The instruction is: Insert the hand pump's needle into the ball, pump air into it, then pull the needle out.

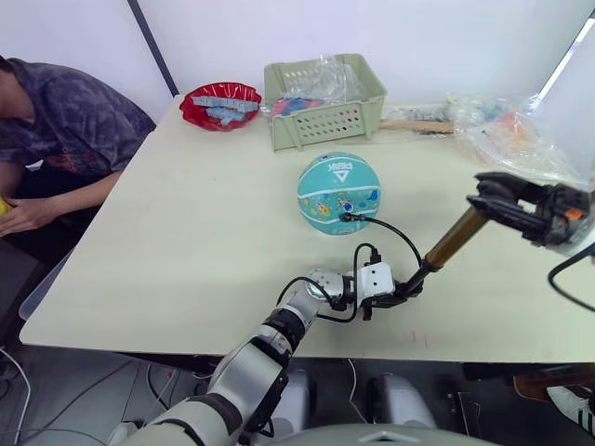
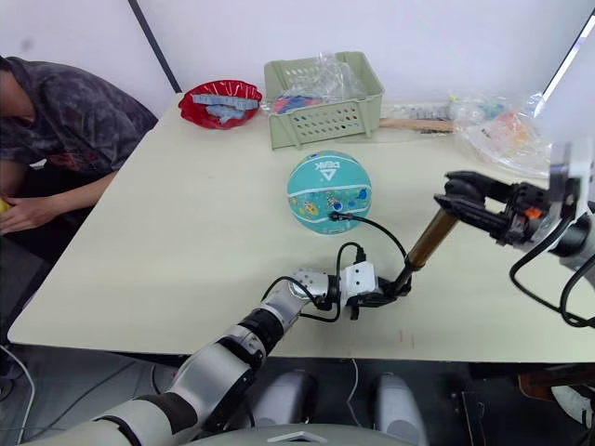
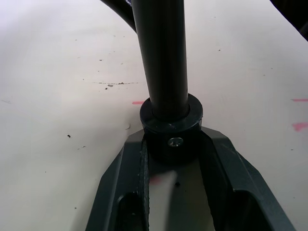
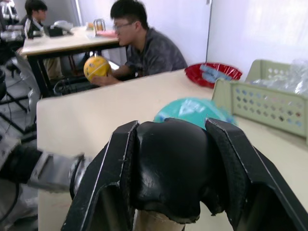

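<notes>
Desk [image 1: 186, 242]: pale cream top carrying everything here; a few small pink marks near its near edge.
Person [image 1: 65, 125]: seated at the desk's left side in a dark patterned shirt, forearm resting on the edge; in the right wrist view the person holds a small yellow ball [image 4: 97, 67].
Basket [image 1: 321, 100]: pale green, perforated walls, at the far edge of the desk, with crumpled clear plastic inside.
Plastic bags [image 1: 516, 130]: clear, heaped at the far right of the desk.
Ball [image 1: 338, 192]: teal with white seams and cartoon prints, resting on the desk near its middle, just in front of the basket.
Red bowl [image 1: 220, 104]: far left of the basket, holding bluish pieces.
Hand pump [image 1: 453, 240]: tilted, bronze barrel slanting from near the desk's near edge up to the right, off the surface.
Right gripper [image 1: 497, 200]: jaws pinching the pump's black handle at the upper end.
Left gripper [image 1: 400, 293]: jaws pinching the pump's black lower end cap, just above the desk.
Hose [image 1: 395, 230]: thin, black, arching from the pump's lower end to the ball's near side.
Needle [image 1: 346, 217]: at the hose tip, touching the ball; too small to tell how deep it sits.
</notes>
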Controlling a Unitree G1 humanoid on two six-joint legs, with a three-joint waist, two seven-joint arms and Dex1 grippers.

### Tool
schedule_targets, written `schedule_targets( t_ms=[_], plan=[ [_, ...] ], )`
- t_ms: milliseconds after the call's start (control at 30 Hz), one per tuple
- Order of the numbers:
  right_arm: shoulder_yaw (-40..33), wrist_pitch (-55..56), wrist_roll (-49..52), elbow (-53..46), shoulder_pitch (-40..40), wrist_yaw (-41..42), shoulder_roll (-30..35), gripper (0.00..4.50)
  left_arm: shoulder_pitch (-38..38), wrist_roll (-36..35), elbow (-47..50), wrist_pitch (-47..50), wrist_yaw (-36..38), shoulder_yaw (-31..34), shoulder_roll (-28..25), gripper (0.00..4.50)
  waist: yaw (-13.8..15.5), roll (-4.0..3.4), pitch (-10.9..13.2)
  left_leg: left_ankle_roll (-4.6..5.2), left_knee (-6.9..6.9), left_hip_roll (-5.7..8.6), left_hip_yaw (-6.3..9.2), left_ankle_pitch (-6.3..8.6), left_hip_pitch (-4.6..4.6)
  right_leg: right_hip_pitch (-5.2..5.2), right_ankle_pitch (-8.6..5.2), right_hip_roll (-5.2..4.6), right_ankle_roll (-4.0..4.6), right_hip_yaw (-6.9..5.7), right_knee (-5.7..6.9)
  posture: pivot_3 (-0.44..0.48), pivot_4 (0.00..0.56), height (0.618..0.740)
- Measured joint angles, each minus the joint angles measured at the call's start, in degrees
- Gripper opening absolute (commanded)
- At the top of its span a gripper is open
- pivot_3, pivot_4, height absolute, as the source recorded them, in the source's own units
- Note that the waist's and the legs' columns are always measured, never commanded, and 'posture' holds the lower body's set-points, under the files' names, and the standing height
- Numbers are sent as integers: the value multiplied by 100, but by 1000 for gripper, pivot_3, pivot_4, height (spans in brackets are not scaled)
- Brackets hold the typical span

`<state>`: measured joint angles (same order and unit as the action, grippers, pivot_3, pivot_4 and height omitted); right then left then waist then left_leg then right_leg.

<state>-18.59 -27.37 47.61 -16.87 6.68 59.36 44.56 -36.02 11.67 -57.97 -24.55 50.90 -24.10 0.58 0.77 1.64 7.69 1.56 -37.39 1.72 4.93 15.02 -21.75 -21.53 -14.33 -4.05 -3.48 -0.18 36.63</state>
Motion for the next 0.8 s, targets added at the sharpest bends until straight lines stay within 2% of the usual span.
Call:
schedule_targets(
  t_ms=[133, 433, 700, 800],
  plan=[
    [373, 513, -450, 238, -223, 68, -377, 1628, 16, 4, 0, 13, -16, -1, -21, 1005, -5, 17, -28, 0, 0, -1, 1, 0, 3, 0, 0, 1, 0, 1, 0, 0, 150, 740],
    [958, 1412, -1220, 771, -490, 87, -1096, 1628, 41, 3, 6, 30, -17, -2, -27, 1005, -7, 0, -58, -1, 5, -1, -1, 0, 5, 0, -1, 1, 2, 3, 0, 0, 150, 740],
    [919, 1306, -1172, 723, -389, 114, -990, 1628, 36, 2, 8, 37, -20, -5, -19, 1005, -5, -12, -58, -1, 4, 0, 1, 0, 3, -1, -1, 1, 2, 2, 0, 0, 150, 740],
    [841, 955, -1013, 665, -214, 128, -677, 1628, 40, 2, 14, 35, -10, -17, 3, 1005, 1, -34, -36, -1, 3, 3, -1, 0, -2, -3, 0, -3, 2, 2, -1, 0, 150, 740]
  ],
)
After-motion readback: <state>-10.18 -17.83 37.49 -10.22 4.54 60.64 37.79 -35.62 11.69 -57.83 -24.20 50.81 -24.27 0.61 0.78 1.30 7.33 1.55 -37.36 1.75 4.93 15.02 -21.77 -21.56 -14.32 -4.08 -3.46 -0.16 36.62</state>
